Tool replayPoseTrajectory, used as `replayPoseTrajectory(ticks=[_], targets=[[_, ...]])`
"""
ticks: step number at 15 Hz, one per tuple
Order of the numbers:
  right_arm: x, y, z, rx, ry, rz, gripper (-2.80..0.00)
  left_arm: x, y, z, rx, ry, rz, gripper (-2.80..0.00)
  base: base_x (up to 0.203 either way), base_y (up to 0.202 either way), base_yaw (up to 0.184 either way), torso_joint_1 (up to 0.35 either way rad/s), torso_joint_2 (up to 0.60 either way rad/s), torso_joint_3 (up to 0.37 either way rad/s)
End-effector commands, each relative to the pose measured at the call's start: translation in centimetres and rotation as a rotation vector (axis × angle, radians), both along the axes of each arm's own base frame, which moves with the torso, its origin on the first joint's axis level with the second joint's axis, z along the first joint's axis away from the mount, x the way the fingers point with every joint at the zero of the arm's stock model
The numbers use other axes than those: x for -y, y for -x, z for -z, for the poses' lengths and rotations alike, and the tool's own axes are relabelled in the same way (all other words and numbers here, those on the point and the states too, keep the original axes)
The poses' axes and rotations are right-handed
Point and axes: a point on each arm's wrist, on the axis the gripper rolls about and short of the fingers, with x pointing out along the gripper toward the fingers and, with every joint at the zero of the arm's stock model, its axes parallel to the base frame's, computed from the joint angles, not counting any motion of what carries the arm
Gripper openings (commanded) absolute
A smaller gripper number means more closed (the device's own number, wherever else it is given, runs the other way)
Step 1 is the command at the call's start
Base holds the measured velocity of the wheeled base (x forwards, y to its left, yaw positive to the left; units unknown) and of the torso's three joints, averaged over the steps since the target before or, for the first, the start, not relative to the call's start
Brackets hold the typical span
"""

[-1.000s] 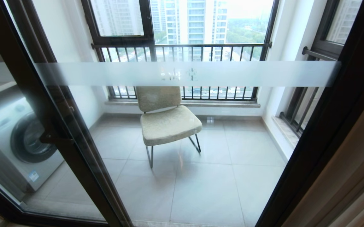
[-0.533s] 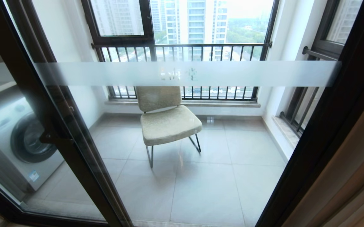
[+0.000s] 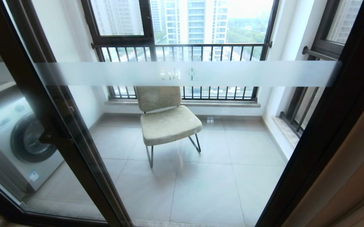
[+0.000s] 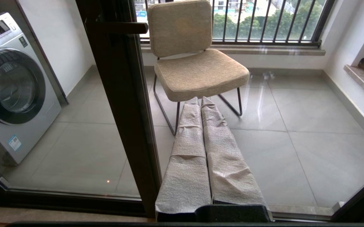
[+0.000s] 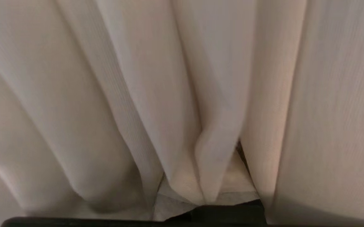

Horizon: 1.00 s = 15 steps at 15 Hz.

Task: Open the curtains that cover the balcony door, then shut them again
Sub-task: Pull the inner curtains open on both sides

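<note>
Head view: balcony door [image 3: 182, 74] fully uncovered, frosted band across the glass, chair [image 3: 166, 121] and washing machine [image 3: 18, 142] beyond it on the balcony. Curtains [image 3: 358, 170] gathered at the right edge, only a cream strip showing past the dark door frame. Neither arm visible here.

Right wrist view: filled with cream curtain folds, pressed up close. Right gripper [image 5: 201, 208] buried among the pleats, fingers drawn together; fabric draped over them, but whether a fold is actually pinched between them, cannot tell.

Left wrist view: left gripper [image 4: 201, 104] closed and empty, covered fingers side by side, pointed at the glass, idle.

Likely handling: thick woven cloth, soft, fairly heavy for fabric, apt to slide out of a shallow pinch. Best taken at the leading edge, a whole pleat bunched deep between the fingers, then drawn sideways along the rail rather than downward, minding the thin sheer layer behind.
</note>
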Motion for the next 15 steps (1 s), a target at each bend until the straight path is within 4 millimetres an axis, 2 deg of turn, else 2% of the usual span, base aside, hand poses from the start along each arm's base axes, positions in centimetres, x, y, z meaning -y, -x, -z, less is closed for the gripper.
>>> replayPoseTrajectory(ticks=[1,5,8,13,15], targets=[[0.9,0.5,0.4,-0.011,-0.008,0.029,-2.80,0.0,0.0,0.0,0.000,0.001,0.000,-2.80,0.000,0.000,0.000,0.000,0.00,0.000],[0.4,1.5,-0.1,-0.009,-0.001,0.048,-2.80,0.0,0.0,0.0,0.000,0.001,0.000,-2.80,0.000,0.000,0.000,0.000,0.00,0.000],[-1.2,2.6,-1.1,-0.006,0.005,0.052,-2.80,0.0,0.0,0.0,0.000,0.000,0.000,-2.80,0.000,0.000,0.000,0.000,0.00,0.000],[-6.0,5.3,-1.5,-0.033,0.042,-0.085,-2.80,0.0,0.0,0.0,0.000,0.001,0.000,-2.80,0.000,0.000,0.000,0.000,0.00,0.000],[-7.7,5.6,-1.6,-0.044,0.062,-0.173,-2.80,0.0,0.0,0.0,0.000,0.001,0.000,-2.80,0.000,0.000,0.000,0.000,0.00,0.000]])
